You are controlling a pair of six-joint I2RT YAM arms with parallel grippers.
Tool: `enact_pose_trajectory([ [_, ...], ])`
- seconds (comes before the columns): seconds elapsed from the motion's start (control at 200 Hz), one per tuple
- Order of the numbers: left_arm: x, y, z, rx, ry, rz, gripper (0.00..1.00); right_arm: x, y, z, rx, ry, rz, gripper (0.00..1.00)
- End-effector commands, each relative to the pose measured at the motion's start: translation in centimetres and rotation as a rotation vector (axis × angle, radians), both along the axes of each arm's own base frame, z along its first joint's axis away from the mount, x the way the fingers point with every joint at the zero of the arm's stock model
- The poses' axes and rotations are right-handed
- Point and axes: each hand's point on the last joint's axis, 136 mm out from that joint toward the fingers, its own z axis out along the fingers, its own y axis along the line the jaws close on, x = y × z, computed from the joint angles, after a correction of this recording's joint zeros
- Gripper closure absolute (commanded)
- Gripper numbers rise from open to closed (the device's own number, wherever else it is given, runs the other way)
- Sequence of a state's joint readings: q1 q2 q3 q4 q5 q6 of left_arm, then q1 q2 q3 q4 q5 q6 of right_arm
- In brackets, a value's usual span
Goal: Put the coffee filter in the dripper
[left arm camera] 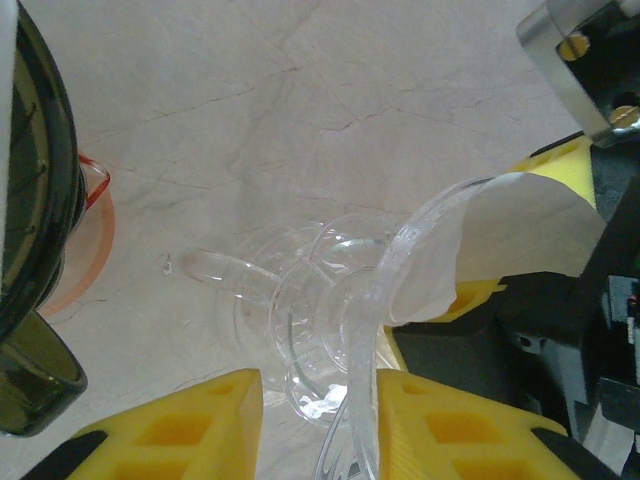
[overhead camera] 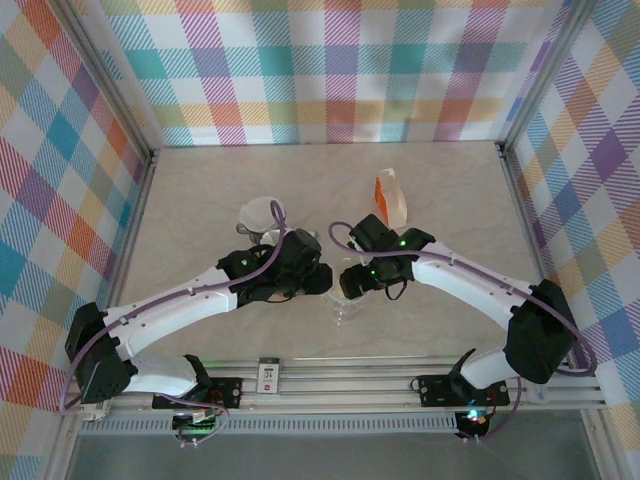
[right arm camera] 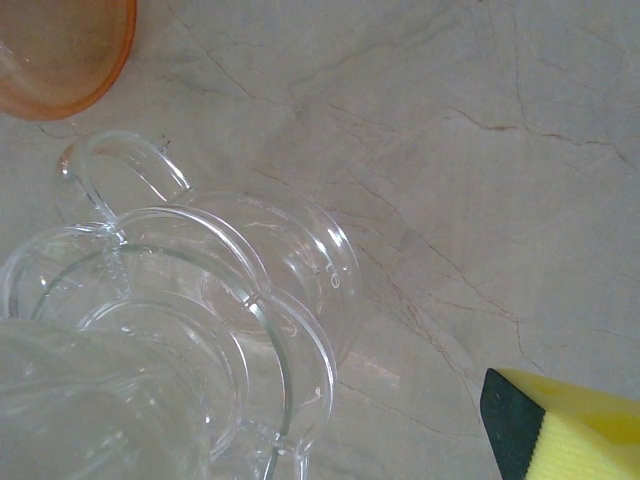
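table (overhead camera: 200,200): carrying the whole set-up. The top is hard and smooth-looking, so I'm expecting little friction under clear ware.
left gripper (left arm camera: 320,425): jaws are standing apart with a yellow pad either side of the dripper's near part. I can't tell whether they are bearing on it.
right gripper (left arm camera: 512,232): jaws are open, no longer pinching the coffee filter. In the left wrist view one yellow pad is sitting above the paper and one below.
dripper (left arm camera: 310,290): lying low over the table between the two grippers, clear and ribbed. I can't tell whether it is upright or tilted.
dripper handling: looking rigid, slick and light, so it is likely skating or tipping under any side push. Best hold is across the wall or on the handle, with it braced while the paper is going in.
coffee filter (left arm camera: 500,255): white paper cone, sitting inside the dripper, let go by the right jaws. I can't tell whether paper and rim are touching.
filter handling: looking near weightless, limp and easy to crease. A light pinch on the upper edge is suiting it, keeping the point free to drop into the cone. It is probably catching on the rim if pushed sideways.
handle (left arm camera: 225,272): clear loop, pointing away from the filter side. It is free to grab.
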State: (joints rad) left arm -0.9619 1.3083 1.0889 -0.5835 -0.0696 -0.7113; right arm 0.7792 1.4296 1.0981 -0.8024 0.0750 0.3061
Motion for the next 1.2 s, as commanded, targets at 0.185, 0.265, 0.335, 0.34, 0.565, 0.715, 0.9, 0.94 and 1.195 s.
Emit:
enact_pose_trajectory([
  [0.185, -0.4, 0.4, -0.8, 0.032, 0.015, -0.001, 0.66, 0.7, -1.5, 6.2, 0.066, -0.157, -0.062, 0.15],
  [0.265, -0.4, 0.4, -0.8, 0.031, 0.013, 0.001, 0.66, 0.7, -2.1, 7.0, 0.07, -0.18, -0.088, 0.14],
  [0.335, -0.4, 0.3, -0.8, 0.031, 0.014, 0.0, 0.66, 0.6, -2.6, 7.5, 0.076, -0.194, -0.105, 0.14],
  [0.34, -0.4, 0.3, -0.8, 0.03, 0.015, 0.0, 0.66, 0.6, -2.5, 7.6, 0.078, -0.196, -0.105, 0.14],
  [0.565, -0.3, 0.4, -0.9, 0.035, 0.012, 0.003, 0.66, -0.6, -3.6, 7.1, 0.076, -0.167, -0.132, 0.16],
  [0.715, -0.3, 0.5, -0.9, 0.039, 0.012, 0.005, 0.66, -0.7, -4.8, 6.2, 0.02, -0.161, -0.167, 0.18],
  [0.9, -0.4, 0.7, -0.9, 0.043, 0.013, 0.009, 0.67, -0.7, -5.2, 6.1, 0.001, -0.16, -0.179, 0.18],
  [0.94, -0.4, 0.8, -0.9, 0.042, 0.012, 0.01, 0.67, -0.7, -5.0, 6.3, 0.008, -0.163, -0.173, 0.18],
  [1.195, -0.4, 0.7, -0.4, 0.026, 0.006, 0.013, 0.65, -0.1, -5.0, 9.8, 0.099, -0.276, -0.177, 0.14],
])
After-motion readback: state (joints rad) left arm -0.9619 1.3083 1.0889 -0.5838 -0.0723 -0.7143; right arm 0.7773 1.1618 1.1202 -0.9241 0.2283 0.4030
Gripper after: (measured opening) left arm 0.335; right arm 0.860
